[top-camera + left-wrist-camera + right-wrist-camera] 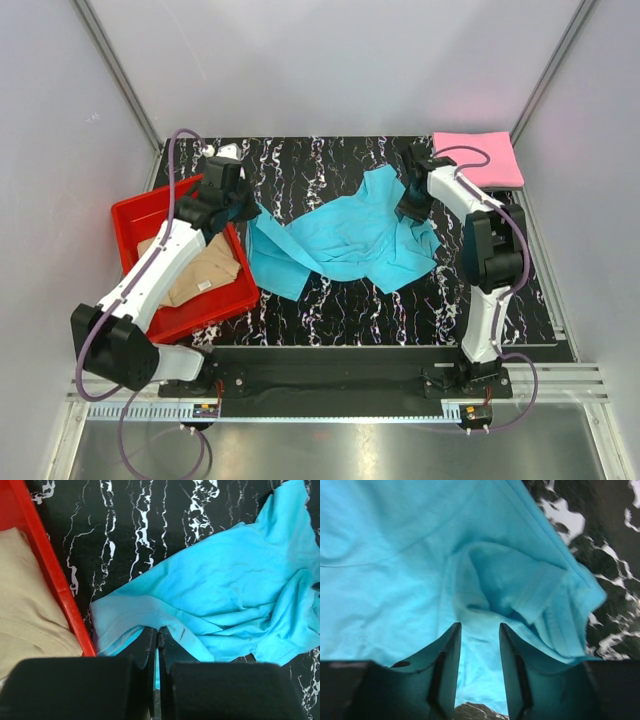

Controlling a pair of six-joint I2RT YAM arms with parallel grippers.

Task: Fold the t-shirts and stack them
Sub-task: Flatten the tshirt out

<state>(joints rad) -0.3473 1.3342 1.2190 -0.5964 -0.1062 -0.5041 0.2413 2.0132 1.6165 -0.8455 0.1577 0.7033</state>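
Observation:
The turquoise-blue t-shirt (345, 238) lies crumpled and spread across the middle of the black marbled table (330, 310). My left gripper (250, 208) is shut on its left edge, with cloth pinched between the fingers in the left wrist view (156, 632). My right gripper (408, 210) is open over the shirt's right part; in the right wrist view (479, 630) the fingers straddle a fold by the ribbed collar (540, 592). The pink t-shirt (478, 158) lies folded at the far right corner. The tan-beige t-shirt (200, 272) lies in the red tray (130, 215).
The red tray sits at the table's left side, its wall (55, 580) close to my left gripper. White enclosure walls surround the table. A metal rail (330, 400) runs along the near edge by the arm bases.

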